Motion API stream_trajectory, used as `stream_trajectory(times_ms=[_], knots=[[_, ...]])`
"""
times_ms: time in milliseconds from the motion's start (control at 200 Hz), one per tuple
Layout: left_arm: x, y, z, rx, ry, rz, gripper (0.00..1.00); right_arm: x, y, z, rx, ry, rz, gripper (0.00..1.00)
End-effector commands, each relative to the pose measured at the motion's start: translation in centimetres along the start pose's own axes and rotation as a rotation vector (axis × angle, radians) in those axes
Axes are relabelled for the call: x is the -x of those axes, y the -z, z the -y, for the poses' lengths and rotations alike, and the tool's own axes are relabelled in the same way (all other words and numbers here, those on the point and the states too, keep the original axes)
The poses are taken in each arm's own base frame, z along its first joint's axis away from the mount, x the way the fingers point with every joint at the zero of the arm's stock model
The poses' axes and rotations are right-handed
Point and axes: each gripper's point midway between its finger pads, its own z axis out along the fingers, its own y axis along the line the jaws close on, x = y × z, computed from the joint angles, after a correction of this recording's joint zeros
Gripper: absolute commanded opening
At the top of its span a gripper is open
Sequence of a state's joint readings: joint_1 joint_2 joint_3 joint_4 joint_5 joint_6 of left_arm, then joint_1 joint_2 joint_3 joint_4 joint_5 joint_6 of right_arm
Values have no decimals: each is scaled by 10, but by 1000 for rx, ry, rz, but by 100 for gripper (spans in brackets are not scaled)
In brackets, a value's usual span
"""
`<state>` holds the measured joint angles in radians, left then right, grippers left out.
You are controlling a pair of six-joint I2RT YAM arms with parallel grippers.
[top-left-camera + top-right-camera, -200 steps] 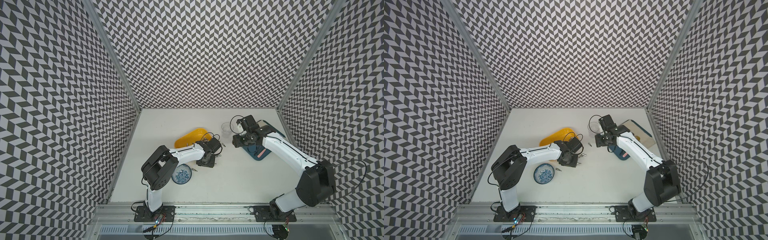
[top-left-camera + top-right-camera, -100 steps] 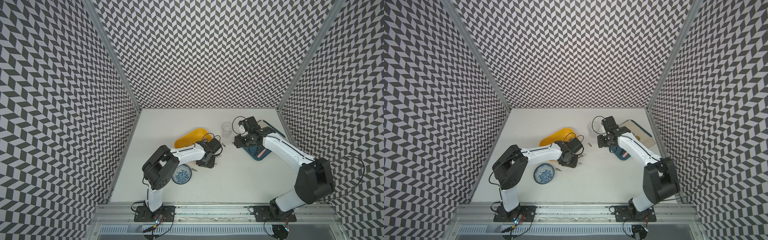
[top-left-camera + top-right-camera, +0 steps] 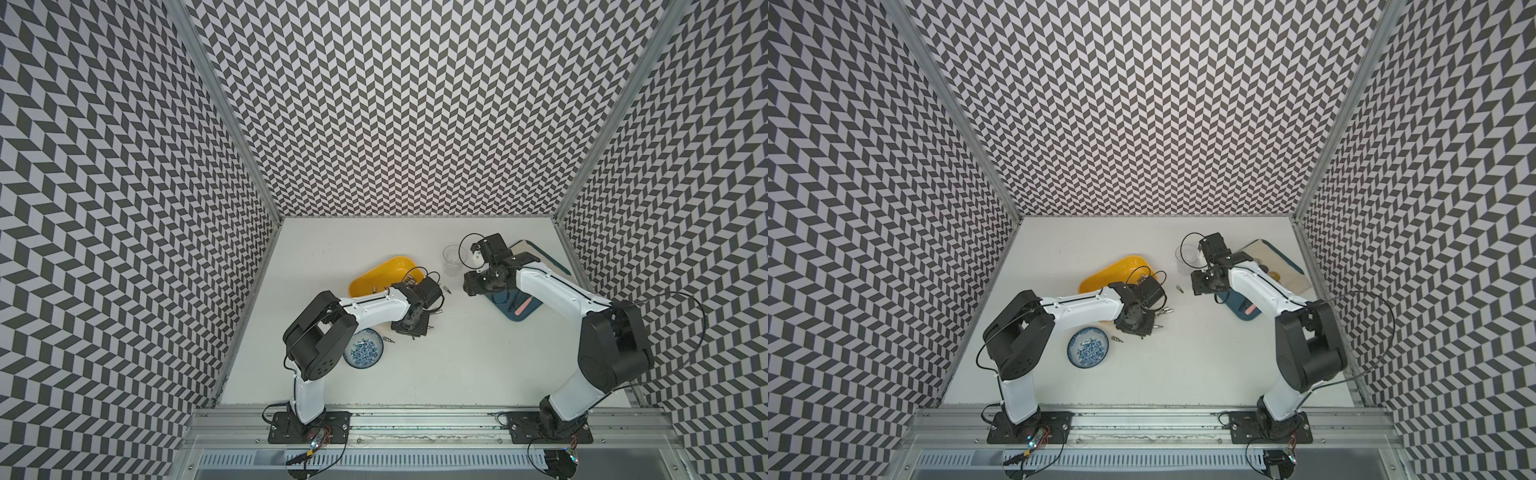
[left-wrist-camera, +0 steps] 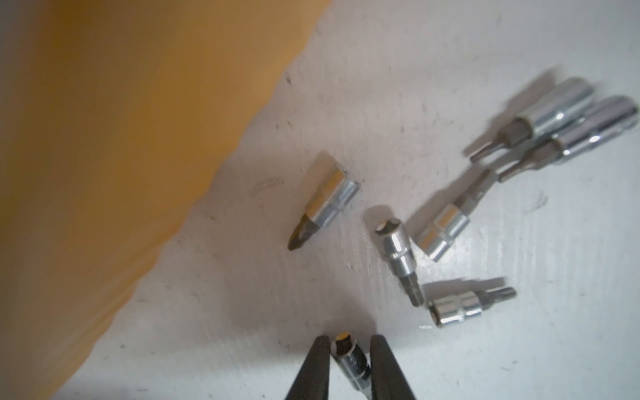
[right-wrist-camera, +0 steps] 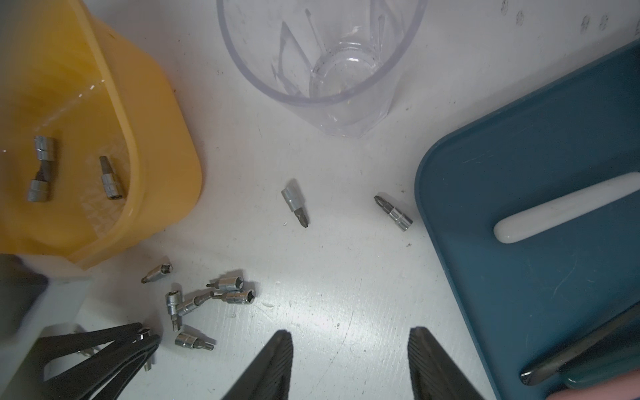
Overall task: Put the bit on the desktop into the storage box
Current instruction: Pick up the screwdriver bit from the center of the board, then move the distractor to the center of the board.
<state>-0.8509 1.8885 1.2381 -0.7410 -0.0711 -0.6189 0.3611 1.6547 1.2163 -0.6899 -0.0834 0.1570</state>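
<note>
The yellow storage box [image 3: 382,272] [image 5: 156,138] lies left of centre on the white desktop [image 3: 457,353], with a few silver bits [image 5: 110,180] inside. Several more bits [image 4: 398,249] [image 5: 207,298] lie loose just beside it. My left gripper [image 4: 348,341] [image 3: 409,328] points down at this cluster, shut on one bit [image 4: 349,358] whose socket end shows between the fingertips. Two single bits [image 5: 296,206] [image 5: 394,214] lie farther right. My right gripper [image 5: 349,337] [image 3: 471,286] hovers open over bare desktop near them, holding nothing.
A clear plastic cup [image 3: 452,258] [image 5: 322,62] stands behind the right gripper. A dark-blue board [image 3: 519,307] [image 5: 536,207] with a white rod [image 5: 568,211] lies to the right. A blue-and-white bowl [image 3: 363,353] sits near the left arm, one bit [image 3: 388,339] beside it.
The left gripper's jaws have narrowed onto a bit in the cluster. The right gripper has drifted slightly toward the near side, still open.
</note>
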Motion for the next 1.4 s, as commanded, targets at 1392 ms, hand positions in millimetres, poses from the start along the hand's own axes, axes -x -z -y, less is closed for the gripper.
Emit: stream_trajectory(times_ms=[1392], knots=[[45, 130, -21, -109, 56, 185, 0, 26, -72, 2, 24, 62, 75, 58]])
